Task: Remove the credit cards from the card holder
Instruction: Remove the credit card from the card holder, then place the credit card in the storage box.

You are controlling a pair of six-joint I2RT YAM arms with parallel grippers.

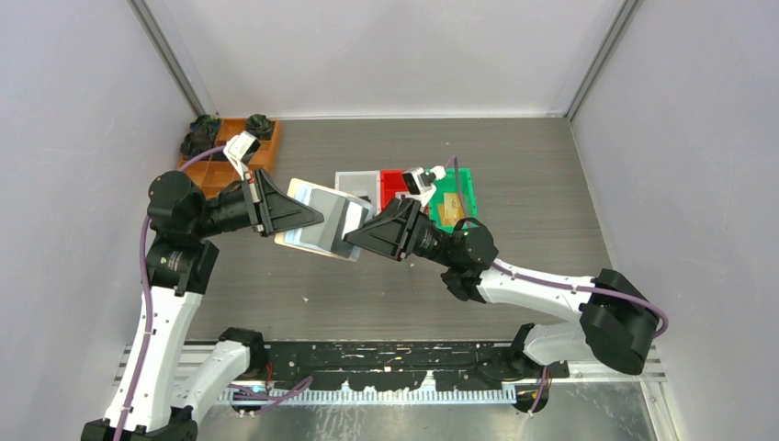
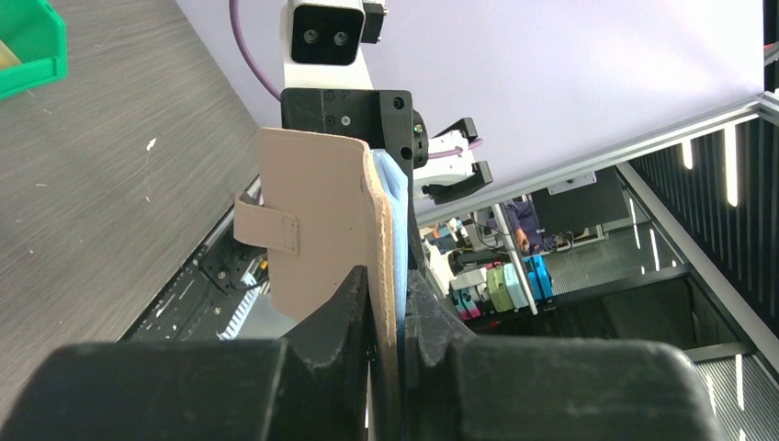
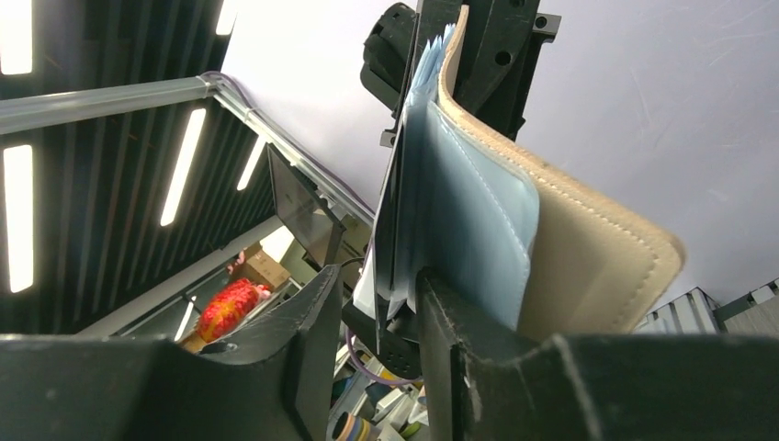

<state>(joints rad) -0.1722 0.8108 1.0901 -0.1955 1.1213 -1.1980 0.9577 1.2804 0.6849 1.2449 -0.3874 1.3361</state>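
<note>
A: Top view first. We're seeing the card holder (image 1: pixel 323 225) hanging in the air above the table (image 1: pixel 514 165), between the two arms and near the white bin (image 1: pixel 354 176).

B: Agreed. We're marking the left gripper (image 1: pixel 315 219) meeting it from the left and the right gripper (image 1: pixel 355 237) from the right. From above we're not getting the jaws at all.

A: The wrists are giving us that. In the left wrist view both fingers (image 2: pixel 354 303) are pressing tight on the holder's tan edge, so the left one is clamping the card holder.

B: In the right wrist view the jaws are standing partly apart. The pocket leaves are leaning on one finger (image 3: pixel 445 312) and the other is standing clear. We're calling that gripping nothing.

A: Credit cards (image 3: pixel 393 211)? We're catching them in the right wrist view, as thin dark flat edges sitting in the pockets.

B: Materials: we're noting a matte tan outside, stitched along a rounded border. Its little strap tab (image 2: pixel 266 225) is showing in the left wrist view only. The inside is looking shiny, smooth and silvery blue.

A: Only the top view is giving us the red bin (image 1: pixel 395 184) and the orange-brown compartment tray (image 1: pixel 207 175). The green bin (image 1: pixel 457 188) is holding what looks like a gold-yellow card (image 1: pixel 450 213).

B: We're logging the table as dark, with a brushed grain.
</note>
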